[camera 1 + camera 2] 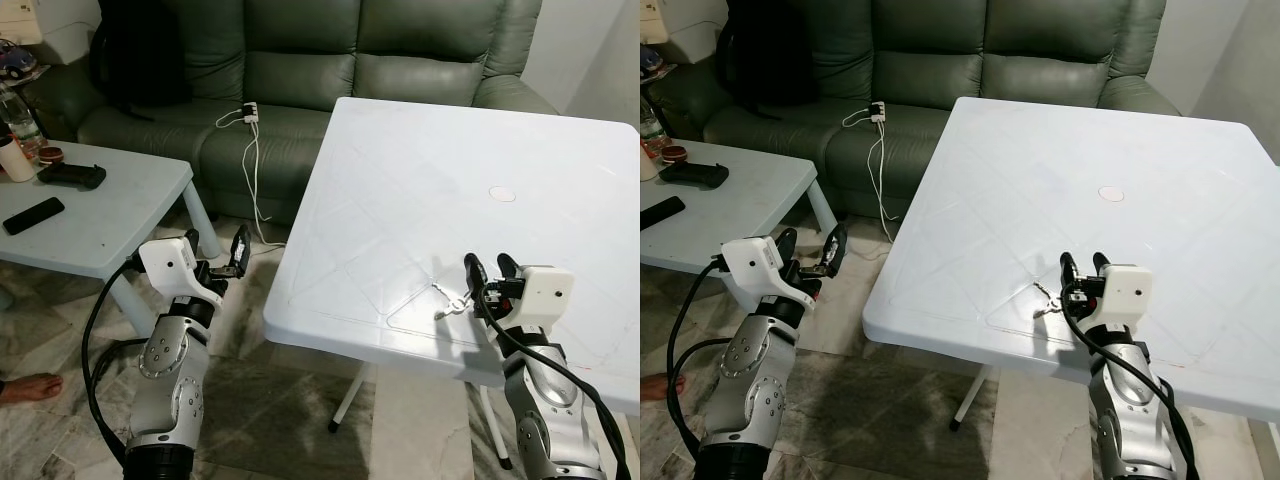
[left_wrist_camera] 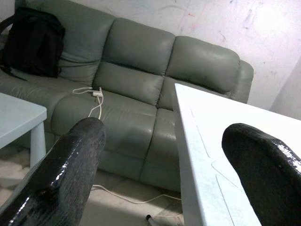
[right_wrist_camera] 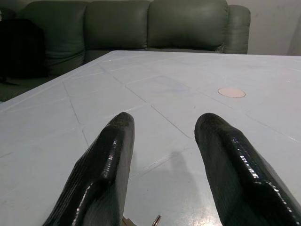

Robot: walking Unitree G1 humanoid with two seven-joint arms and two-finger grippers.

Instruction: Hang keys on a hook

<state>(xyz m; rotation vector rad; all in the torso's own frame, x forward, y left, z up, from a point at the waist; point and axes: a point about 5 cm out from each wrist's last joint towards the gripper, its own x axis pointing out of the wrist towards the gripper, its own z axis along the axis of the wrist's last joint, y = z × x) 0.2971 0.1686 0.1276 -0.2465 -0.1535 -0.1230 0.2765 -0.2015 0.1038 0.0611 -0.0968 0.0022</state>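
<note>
Hovering spread-fingered over the white tabletop (image 1: 420,180), right tool (image 1: 490,268) has keys (image 1: 452,302) just left, below the fingertips.

Dim, uneven indoor light; glare washes out the white surface (image 1: 420,180) toward its far right corner; shadows soft, wrist-view foregrounds blurred.

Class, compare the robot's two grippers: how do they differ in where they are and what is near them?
The right gripper hovers over the large white plastic table, beside the small metal keys; the left gripper hangs off the table, above the floor. The right points across the tabletop, the left towards the green leather sofa. Both are open and hold nothing.
</note>
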